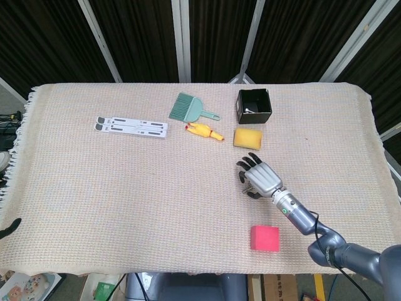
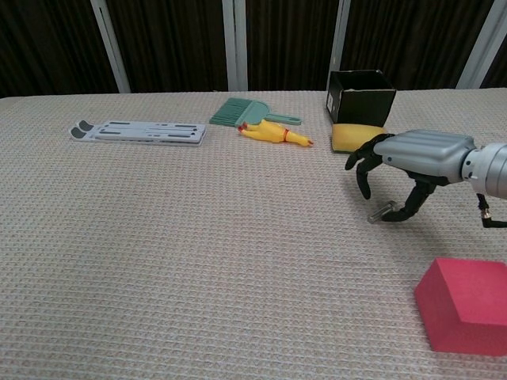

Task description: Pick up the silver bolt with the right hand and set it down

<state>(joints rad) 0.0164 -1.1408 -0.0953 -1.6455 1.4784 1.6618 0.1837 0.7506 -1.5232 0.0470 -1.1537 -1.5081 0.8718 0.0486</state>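
The silver bolt (image 2: 382, 211) lies flat on the woven cloth at the right of the table. My right hand (image 2: 420, 152) arches over it, palm down. The thumb tip touches the bolt's right end, and the other fingers (image 2: 362, 169) hang curled a little to its left, clear of it. The bolt rests on the cloth and is not lifted. From the head view the right hand (image 1: 260, 177) partly covers the bolt, but its end still shows by the thumb. The head view shows my left hand's fingers at its left edge.
A red block (image 2: 467, 305) sits near the front edge, just in front of the hand. Behind the hand are a yellow sponge (image 2: 352, 136) and a black box (image 2: 361, 95). Further left lie a rubber chicken (image 1: 203, 131), a green brush (image 1: 188, 108) and a white strip (image 1: 131, 126).
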